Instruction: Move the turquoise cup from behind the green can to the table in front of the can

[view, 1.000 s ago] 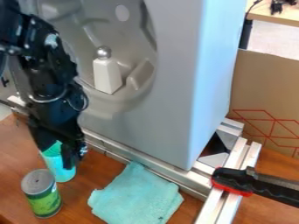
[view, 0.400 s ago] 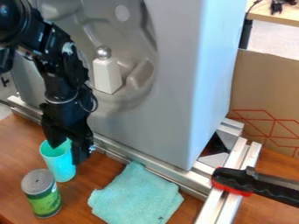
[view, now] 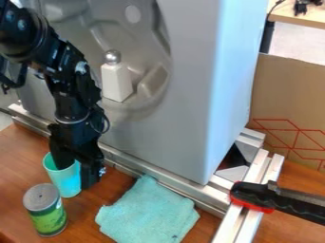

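Observation:
The black gripper [view: 77, 174] is at the lower left, pointing down at a turquoise cup [view: 65, 181] that stands upright on the wooden table. Its fingers are apart. The left one dips inside the cup's mouth, and the right one hangs outside, along the cup's right side. Part of the cup's rim is hidden behind the gripper. Just in front of the cup stands a can [view: 44, 210] with a grey lid and a green label. A crumpled turquoise cloth [view: 148, 211] lies to the right.
Behind the table stands a large grey panel [view: 184, 109] with a white, silver-topped bottle-like object [view: 116, 79] in its recess. Metal rails [view: 190, 190] run along its base. A black and red handled tool [view: 263, 197] rests on the rails at the right, near a cardboard sheet [view: 285, 95].
The gripper has moved right and somewhat lower, with its left finger now deeper in the cup's mouth. Cup, can and cloth look practically unmoved.

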Robot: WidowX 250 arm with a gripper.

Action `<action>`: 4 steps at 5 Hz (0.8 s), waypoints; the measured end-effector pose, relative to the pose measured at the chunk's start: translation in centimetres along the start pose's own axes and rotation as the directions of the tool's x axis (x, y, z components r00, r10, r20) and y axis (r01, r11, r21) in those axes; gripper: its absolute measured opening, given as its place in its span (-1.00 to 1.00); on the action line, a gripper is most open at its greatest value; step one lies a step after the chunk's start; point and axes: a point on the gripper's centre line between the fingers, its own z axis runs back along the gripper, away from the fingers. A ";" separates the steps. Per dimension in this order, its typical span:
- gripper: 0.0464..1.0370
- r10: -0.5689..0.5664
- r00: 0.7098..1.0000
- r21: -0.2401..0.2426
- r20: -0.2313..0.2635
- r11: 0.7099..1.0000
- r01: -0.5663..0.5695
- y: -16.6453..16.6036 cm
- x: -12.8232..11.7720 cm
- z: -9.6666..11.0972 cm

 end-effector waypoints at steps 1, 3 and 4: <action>0.67 0.024 1.000 -0.014 0.008 1.000 -0.024 0.5 0.0 -0.8; -0.50 0.050 0.999 -0.034 0.020 0.998 -0.049 1.2 0.2 -0.8; -0.84 0.048 0.999 -0.042 0.022 0.998 -0.047 1.1 0.3 -0.7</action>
